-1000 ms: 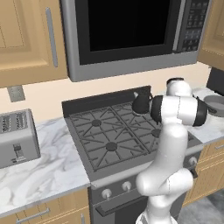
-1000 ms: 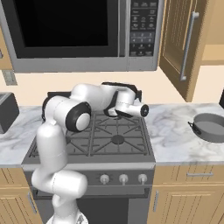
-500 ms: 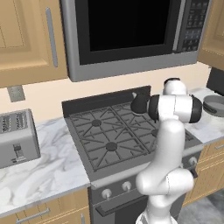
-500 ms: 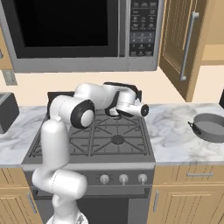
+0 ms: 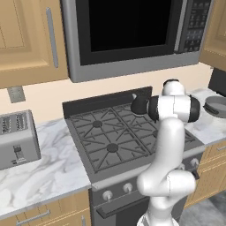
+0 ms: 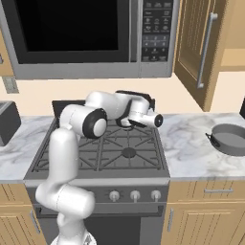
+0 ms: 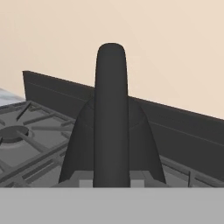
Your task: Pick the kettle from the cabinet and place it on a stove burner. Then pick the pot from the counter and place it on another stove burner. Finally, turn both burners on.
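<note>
The kettle point(image 7: 111, 131) sits very close in front of the hand camera, its tall loop handle standing straight up the middle of that view and its black cone body spreading behind it. The gripper point(image 6: 125, 120) is closed on the kettle's handle – the jaws stand narrow around it (the fingertips themselves are hidden behind the hand in the base views). In the left base view the kettle point(image 5: 139, 104) is a dark shape at the rear right part of the range point(image 5: 88, 165), over the black grates, next to the dark back panel; whether it touches the grate or hangs just above it, I cannot tell.

The pot point(image 6: 231, 139) rests on the counter point(image 6: 186, 143) to the right of the range, well apart from the gripper. Above it the cabinet point(image 6: 201, 48) door stands open – its silver bar handle faces the room.
</note>
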Robot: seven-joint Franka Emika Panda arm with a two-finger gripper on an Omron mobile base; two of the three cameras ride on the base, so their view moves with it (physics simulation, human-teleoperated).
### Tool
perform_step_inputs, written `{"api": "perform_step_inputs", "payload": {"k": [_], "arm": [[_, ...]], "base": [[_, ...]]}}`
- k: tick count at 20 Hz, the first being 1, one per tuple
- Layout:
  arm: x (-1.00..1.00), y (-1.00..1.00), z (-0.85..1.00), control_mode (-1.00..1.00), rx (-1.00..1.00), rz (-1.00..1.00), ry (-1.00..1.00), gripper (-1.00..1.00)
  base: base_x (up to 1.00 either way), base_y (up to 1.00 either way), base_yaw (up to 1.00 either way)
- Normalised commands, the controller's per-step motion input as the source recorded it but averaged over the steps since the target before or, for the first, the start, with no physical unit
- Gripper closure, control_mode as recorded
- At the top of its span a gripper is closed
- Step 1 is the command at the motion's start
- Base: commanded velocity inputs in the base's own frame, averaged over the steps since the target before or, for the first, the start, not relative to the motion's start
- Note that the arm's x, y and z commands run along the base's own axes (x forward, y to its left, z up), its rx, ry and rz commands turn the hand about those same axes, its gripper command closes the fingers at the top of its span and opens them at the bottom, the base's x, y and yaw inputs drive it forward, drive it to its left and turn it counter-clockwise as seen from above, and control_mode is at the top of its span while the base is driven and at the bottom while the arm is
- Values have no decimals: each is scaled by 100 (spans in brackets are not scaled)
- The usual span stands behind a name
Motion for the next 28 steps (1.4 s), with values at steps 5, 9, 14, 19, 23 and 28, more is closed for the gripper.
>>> {"api": "perform_step_inputs", "payload": {"k": [5,9,14,19,23,28], "arm": [[8,0,-7,-100,0,0,0,100],[9,0,-6,-100,0,0,0,100],[9,0,-3,-100,0,0,0,100],[4,0,-6,-100,0,0,0,-100],[3,0,-3,-100,0,0,0,-100],[1,0,0,-100,0,0,0,-100]], "base": [[0,0,0],[0,0,0],[0,0,0],[0,0,0],[0,0,0],[0,0,0]]}}
